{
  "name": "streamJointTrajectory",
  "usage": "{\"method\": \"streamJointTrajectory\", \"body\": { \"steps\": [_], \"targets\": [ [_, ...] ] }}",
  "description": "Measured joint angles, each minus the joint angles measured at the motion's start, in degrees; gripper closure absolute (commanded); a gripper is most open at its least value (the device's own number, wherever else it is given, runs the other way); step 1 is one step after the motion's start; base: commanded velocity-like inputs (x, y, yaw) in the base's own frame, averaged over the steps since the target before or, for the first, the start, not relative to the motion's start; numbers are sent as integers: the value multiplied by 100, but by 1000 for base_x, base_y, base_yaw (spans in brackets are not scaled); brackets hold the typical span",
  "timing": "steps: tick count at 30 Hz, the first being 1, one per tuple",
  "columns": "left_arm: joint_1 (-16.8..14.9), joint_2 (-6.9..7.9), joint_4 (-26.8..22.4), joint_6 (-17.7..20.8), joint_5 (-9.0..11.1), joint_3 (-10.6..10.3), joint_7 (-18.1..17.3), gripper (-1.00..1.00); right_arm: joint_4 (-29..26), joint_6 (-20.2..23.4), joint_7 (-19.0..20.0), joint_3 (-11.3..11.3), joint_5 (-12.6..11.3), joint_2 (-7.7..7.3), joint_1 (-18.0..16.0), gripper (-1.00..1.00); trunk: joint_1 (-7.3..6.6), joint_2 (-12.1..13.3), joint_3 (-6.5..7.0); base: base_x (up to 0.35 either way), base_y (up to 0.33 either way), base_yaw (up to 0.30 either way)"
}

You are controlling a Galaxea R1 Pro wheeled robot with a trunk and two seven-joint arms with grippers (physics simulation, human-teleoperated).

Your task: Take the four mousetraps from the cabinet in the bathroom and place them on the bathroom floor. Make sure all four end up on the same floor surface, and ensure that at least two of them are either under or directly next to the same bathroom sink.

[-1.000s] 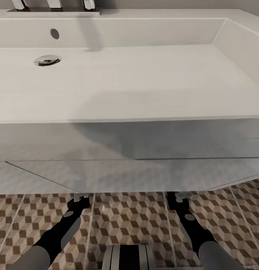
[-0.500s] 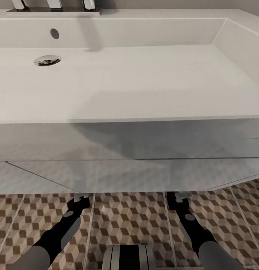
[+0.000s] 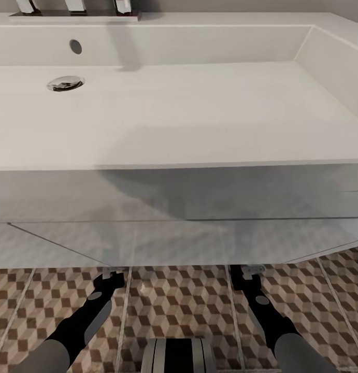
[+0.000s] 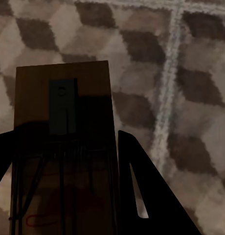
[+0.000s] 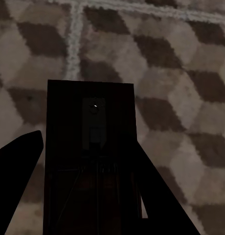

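Nothing moved since earlier frames; head view unchanged. Wide white sink (image 3: pixel 163 114) seen from above, drain (image 3: pixel 65 83) at far left of basin. Cube-patterned bathroom floor (image 3: pixel 179 305) visible below sink's front edge. Left gripper (image 3: pixel 110 280) and right gripper (image 3: pixel 245 277) held low over tiles, tips reaching under sink front. Mousetrap (image 4: pixel 63 147) gripped between left fingers (image 4: pixel 142 191), above floor. Second mousetrap (image 5: pixel 90 147) gripped between right fingers (image 5: pixel 17 166), dark in shadow, also above tiles.
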Motion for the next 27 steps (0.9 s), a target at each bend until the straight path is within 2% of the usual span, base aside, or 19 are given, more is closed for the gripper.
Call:
{"method": "streamJointTrajectory", "body": {
  "steps": [2,7,27],
  "targets": [
    [0,-4,-3,0,3,-4,-6,100,0,1,0,0,-3,1,0,100,0,0,0,0,0,0],
    [0,-1,-4,0,3,-5,-9,100,0,2,0,0,-7,0,0,100,13,-7,-110,0,0,0],
    [0,-9,-2,-6,2,-6,-15,100,0,-4,0,4,-1,0,0,100,13,-7,-111,0,0,0]
  ]
}}
